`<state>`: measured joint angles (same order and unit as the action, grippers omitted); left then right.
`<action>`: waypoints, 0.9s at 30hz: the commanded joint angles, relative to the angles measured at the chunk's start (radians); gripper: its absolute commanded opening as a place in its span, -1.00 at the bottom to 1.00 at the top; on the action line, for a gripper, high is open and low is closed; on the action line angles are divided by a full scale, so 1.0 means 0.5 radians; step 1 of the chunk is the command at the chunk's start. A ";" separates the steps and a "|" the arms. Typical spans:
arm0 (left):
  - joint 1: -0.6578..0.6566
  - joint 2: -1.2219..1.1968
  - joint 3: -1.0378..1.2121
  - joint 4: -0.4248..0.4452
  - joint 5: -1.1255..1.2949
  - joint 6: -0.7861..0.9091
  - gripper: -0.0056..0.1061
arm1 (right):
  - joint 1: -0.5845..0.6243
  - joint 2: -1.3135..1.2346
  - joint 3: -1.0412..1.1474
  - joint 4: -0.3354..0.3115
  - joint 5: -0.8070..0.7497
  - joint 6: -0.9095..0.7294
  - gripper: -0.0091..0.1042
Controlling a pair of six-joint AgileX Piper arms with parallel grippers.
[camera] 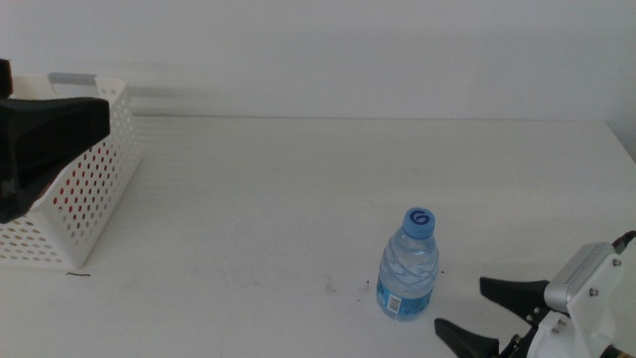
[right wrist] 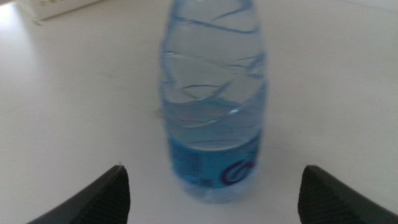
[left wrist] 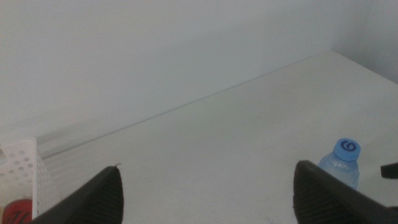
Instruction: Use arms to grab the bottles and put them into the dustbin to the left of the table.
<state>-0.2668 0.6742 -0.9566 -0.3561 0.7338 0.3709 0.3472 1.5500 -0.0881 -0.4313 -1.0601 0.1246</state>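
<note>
Wide-spread and empty, the two dark jaws of the right gripper (camera: 479, 312) sit at the lower right of the table (camera: 298, 199), their tips aimed at the water bottle (camera: 407, 267) but not touching it. From the right wrist camera the bottle (right wrist: 214, 106) stands between the two jaw tips and a little beyond them, with bare tabletop on either side of it.

It stands upright on its base, long axis vertical, blue cap (camera: 419, 219) on top and a blue label band round its lower body. It is right of the table's centre, near the front edge and well apart from the dustbin (camera: 84, 189).

Over at the left, the left gripper (left wrist: 208, 193) also has its jaws far apart with nothing between them; in the left wrist view they frame open tabletop, with the bottle (left wrist: 341, 163) far off beyond one jaw. In the middle view only a blurred dark mass of that arm (camera: 45, 144) shows, in front of the dustbin's near rim.

Inside the dustbin something red (left wrist: 17, 210) shows at the bottom, probably the soda can, though it is too cropped to be sure.
</note>
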 commanded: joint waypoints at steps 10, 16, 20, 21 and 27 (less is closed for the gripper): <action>-0.007 -0.004 0.008 -0.007 -0.027 -0.009 0.78 | 0.004 0.007 -0.212 0.068 0.117 -0.077 0.80; -0.007 -0.004 0.008 -0.007 -0.027 -0.005 0.78 | 0.004 0.082 -0.247 0.001 0.136 -0.025 0.80; -0.007 -0.004 0.008 -0.007 -0.027 -0.005 0.78 | 0.008 0.139 -0.247 -0.058 0.132 0.025 0.80; -0.007 -0.004 0.008 -0.007 -0.027 -0.005 0.78 | 0.008 0.147 -0.247 -0.061 0.128 0.025 0.80; -0.007 -0.004 0.008 -0.007 -0.027 -0.005 0.78 | 0.008 0.147 -0.253 -0.061 0.128 0.021 0.80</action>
<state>-0.2668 0.6742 -0.9566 -0.3561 0.7338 0.3709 0.3495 1.6224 -0.2065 -0.4515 -0.9920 0.1364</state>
